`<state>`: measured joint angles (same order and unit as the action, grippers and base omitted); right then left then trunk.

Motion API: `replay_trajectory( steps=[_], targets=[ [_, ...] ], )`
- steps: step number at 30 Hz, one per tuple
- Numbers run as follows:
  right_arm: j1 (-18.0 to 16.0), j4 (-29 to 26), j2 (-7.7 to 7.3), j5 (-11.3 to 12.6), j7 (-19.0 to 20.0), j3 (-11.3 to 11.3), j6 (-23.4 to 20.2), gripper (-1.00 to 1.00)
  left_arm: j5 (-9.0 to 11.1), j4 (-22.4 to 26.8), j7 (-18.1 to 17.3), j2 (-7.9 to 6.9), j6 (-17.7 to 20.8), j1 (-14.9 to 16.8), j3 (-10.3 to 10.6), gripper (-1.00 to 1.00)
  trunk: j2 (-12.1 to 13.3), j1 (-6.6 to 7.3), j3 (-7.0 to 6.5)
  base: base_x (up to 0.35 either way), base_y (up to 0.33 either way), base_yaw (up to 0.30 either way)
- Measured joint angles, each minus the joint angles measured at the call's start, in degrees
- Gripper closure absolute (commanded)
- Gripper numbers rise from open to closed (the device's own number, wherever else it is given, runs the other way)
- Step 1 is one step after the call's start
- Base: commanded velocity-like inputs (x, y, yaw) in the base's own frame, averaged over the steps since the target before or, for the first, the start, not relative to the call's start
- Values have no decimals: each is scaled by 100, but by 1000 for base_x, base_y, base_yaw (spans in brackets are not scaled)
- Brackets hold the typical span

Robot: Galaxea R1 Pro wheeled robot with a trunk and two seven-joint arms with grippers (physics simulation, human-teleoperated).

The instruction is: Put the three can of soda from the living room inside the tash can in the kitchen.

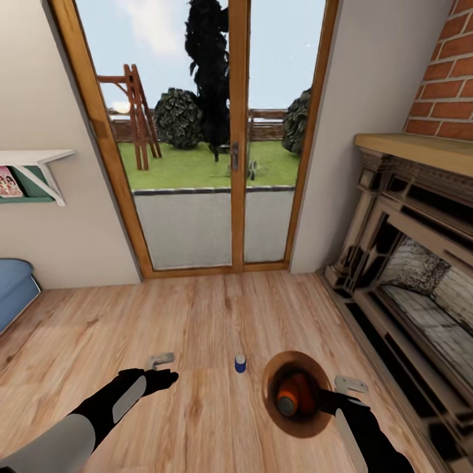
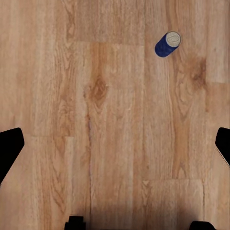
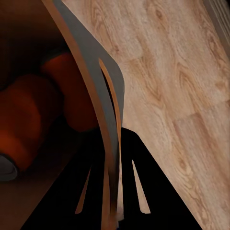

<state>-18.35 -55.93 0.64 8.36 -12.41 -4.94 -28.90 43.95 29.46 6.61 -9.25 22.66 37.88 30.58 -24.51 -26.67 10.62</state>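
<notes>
A home living room, simulator-rendered. Light wood plank floor (image 1: 197,315) is seen throughout. At the far wall, wood-framed glass doors (image 1: 210,138) are set, w/ a lawn, dark bushes, a fence and a wooden play frame seen outside. On the right, a red brick chimney (image 1: 443,85) is seen above a wood mantel and an ornate carved fireplace (image 1: 407,263) w/ a brick-lined firebox. On the left, a white wall shelf (image 1: 33,161) w/ a bracket is mounted, w/ a picture or book below it, and the blue edge of a sofa (image 1: 14,289) is seen nearer. Walls are plain beige.
</notes>
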Motion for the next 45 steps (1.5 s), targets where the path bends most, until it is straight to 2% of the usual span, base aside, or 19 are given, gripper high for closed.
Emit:
replay_trajectory(
  steps=[15, 22, 25, 28, 32, 37, 45],
  targets=[
    [0, 0, -14, -43, 232, -1, -4, 100, -1, -1, -3, -3, -27, 0, 1, -100, 0, 0, 0, 342, 39, -211],
    [3, 4, -19, -92, 301, 0, -8, 100, -1, -1, -2, 1, -24, 0, 0, -100, 1, 0, 0, 336, 170, -43],
    [2, 0, -21, -28, 458, 6, 7, 100, -1, -2, -2, -1, -25, 0, 1, -100, 0, 0, 0, 334, 186, -4],
    [1, 1, -23, -110, 509, -1, -4, 100, -1, -1, -2, 1, -26, 0, 0, -100, 0, 0, 0, 332, 191, -3],
    [2, 0, -27, -44, 549, -2, 0, 100, -1, -2, -3, -4, -27, 0, 1, -100, 0, 0, -2, 315, 198, -90],
    [3, 1, -31, -112, 552, -4, -5, 100, -1, 5, -2, 1, -32, 0, 0, -100, 0, 0, -7, 108, 54, -83],
    [2, 0, -32, -63, 603, -4, -6, 100, -1, 6, -2, 0, -40, 0, 1, -100, 0, 0, -7, 144, 11, -56]
  ],
)
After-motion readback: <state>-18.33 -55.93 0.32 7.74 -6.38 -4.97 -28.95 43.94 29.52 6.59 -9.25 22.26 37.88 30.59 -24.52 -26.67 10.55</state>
